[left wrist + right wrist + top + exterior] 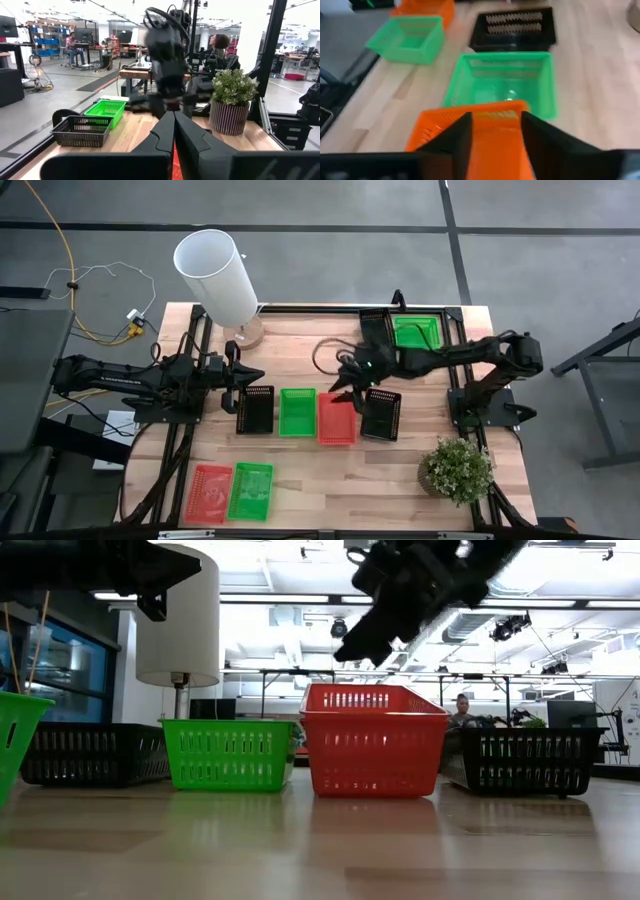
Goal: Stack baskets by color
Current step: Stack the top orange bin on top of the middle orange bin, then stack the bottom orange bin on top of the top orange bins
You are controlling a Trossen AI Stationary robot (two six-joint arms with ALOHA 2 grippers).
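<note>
Red basket (336, 420): sitting at table centre in a row of four, mesh-sided and shallow; in the low view it is standing taller than its neighbours, looking like two nested.
Row neighbours: a green basket (297, 411) is lying just at its 9 o'clock, a black basket (254, 409) beyond that, and another black basket (382, 413) at its 3 o'clock.
Other baskets: a red one (209, 492) and a green one (251, 491) are sitting side by side toward 7 o'clock; a black one and a green one are sitting side by side at 1 o'clock.
Right gripper (349, 376): hanging just above the red basket's 12 o'clock end, fingers standing apart and holding nothing; the wrist view is showing the red rim between them.
Left gripper (256, 372): waiting at 10 o'clock near the black basket, fingers pressed together, nothing between them.
Lamp shade (217, 275): standing at 11 o'clock.
Potted plant (456, 470): sitting at 4 o'clock.
Hard to make out: the right gripper is blurring in the low and left wrist views; the 1 o'clock pair is partly covered by the right arm.
</note>
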